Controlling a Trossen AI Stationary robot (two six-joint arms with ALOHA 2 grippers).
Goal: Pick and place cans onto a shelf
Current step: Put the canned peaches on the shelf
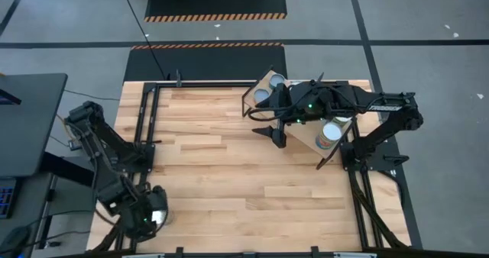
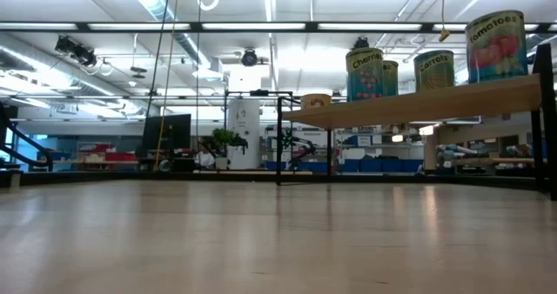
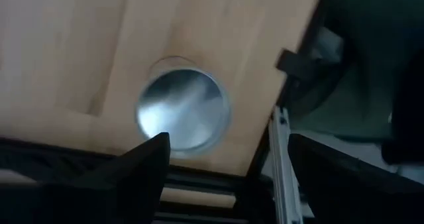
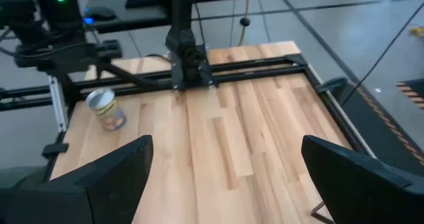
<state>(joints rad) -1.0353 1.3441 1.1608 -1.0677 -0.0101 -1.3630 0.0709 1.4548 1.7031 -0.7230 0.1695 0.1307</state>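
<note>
Your left gripper hung spread over a lone can at the table's near left corner, close to the edge rail. Your right gripper stood released beside the shelf, where five cans sat; the middle planks lay bare.

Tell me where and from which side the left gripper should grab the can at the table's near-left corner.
Grip the can across its round side wall, coming straight down from above. It stands upright with its shiny lid facing the left gripper, whose fingers are open and already hover over it. The table's black frame rail runs close beside it, so a sideways approach looks cramped.
</note>
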